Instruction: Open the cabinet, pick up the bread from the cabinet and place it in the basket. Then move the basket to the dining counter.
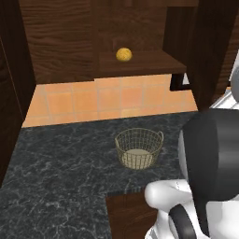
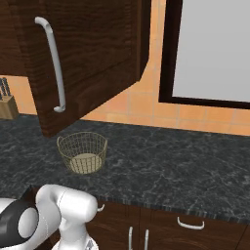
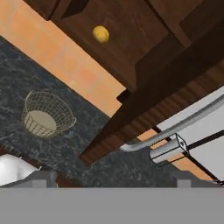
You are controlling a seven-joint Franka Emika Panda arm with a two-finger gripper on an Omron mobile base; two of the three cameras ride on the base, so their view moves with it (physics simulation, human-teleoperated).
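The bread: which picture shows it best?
The left base view: the bread sits in plain sight on the shelf of the open cabinet. The hand view shows it too, about as large but tilted. In the right base view the open door stands where it would be.

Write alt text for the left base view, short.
A small golden bread bun sits on the shelf of the open dark wood cabinet, above an orange tiled wall. Below it, an empty tan wire basket stands on the black marbled countertop, with the robot's white arm at lower right.
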